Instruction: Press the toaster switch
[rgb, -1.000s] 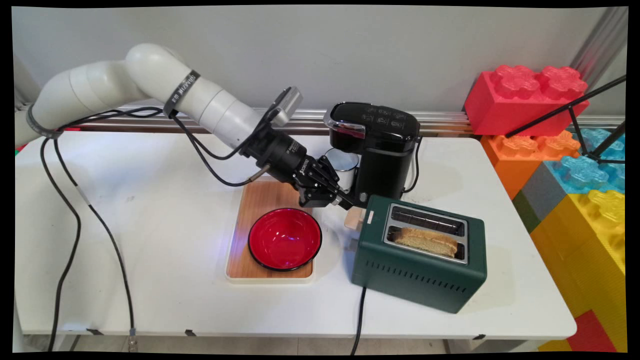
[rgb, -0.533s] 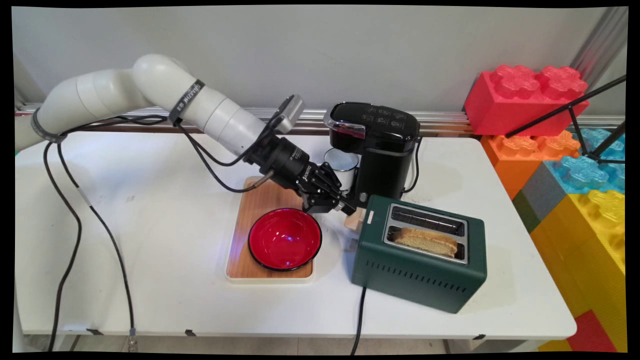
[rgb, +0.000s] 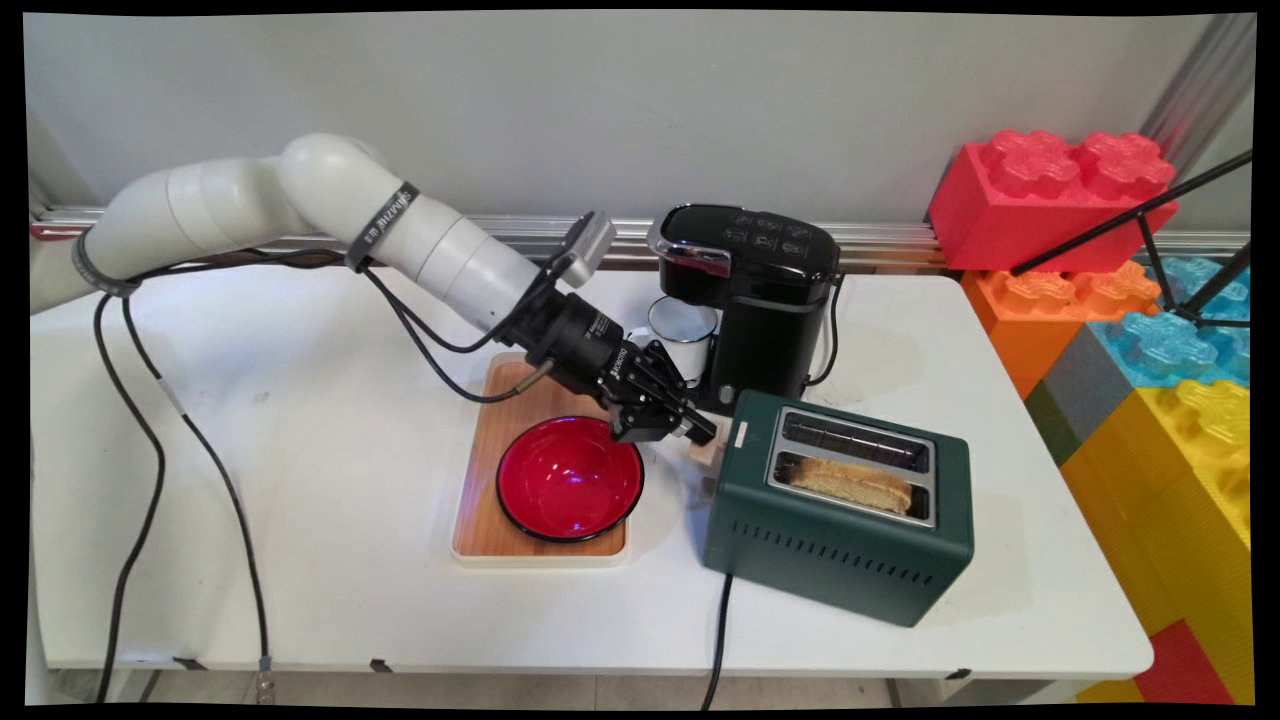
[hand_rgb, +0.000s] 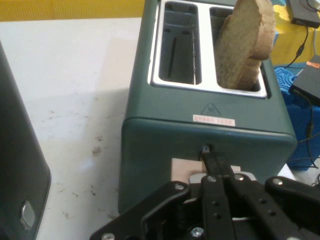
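Green toaster (rgb: 838, 505) with bread (rgb: 849, 482) in one slot, black fingers (hand_rgb: 216, 167) clenched together on its wooden lever (rgb: 707, 444), red bowl (rgb: 569, 478) beside.

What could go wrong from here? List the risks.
1. The hand presses the wooden lever on the green toaster; if it slips off, the lever may not latch.
2. The toaster may slide or tip under the push.
3. The red bowl and the white mug sit close to the wrist and could be knocked.
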